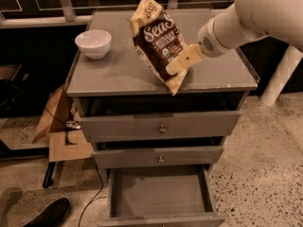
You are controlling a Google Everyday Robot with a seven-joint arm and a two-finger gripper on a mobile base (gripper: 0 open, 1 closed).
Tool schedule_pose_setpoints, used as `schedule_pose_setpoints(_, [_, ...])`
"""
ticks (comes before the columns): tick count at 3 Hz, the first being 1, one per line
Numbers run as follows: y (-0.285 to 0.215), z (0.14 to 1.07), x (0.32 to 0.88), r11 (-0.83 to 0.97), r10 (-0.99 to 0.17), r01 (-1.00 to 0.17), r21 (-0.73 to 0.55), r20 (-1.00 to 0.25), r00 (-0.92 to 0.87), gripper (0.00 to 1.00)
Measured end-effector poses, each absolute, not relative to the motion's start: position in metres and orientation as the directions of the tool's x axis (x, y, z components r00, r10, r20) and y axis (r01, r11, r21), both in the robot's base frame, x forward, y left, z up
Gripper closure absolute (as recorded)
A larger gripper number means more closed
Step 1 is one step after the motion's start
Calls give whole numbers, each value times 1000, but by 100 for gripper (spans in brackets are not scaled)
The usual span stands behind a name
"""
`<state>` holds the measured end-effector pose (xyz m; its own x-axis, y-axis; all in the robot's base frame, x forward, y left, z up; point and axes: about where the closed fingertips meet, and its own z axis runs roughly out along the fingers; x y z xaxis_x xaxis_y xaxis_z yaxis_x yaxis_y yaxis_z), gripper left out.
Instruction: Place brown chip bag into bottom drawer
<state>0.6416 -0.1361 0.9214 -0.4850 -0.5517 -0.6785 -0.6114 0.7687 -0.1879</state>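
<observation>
pincer sits above the front edge of the surface, a little right of its middle, at the end of the white arm that comes in from the upper right

pincer is open at the brown chip bag; one cream finger lies flat across the bag's lower right face, the other is hidden behind the bag

bag stands tilted, upper cream end leaning toward the back left, lower cream end pointing down at the front edge of the surface; cannot tell whether that lower tip touches the surface or hangs just over it

white "sea s" lettering faces the camera

white bowl stands upright near the left edge of the surface, toward the back left corner, well apart from the bag

grey cabinet below: top drawer and middle drawer, each with a round metal knob, both only slightly out

bottom drawer is pulled far out, floor bare and in view, low walls all round; it lies straight below the front edge, well under the bag

left of the cabinet on the speckled floor: an opened cardboard box, a dark cable, a black shoe at the bottom left corner of the view
</observation>
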Motion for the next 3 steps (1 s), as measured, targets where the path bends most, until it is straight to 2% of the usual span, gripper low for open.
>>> schedule_pose_setpoints(3, [-110, 914, 668, 737, -501, -659, -148, -775, -386, 0])
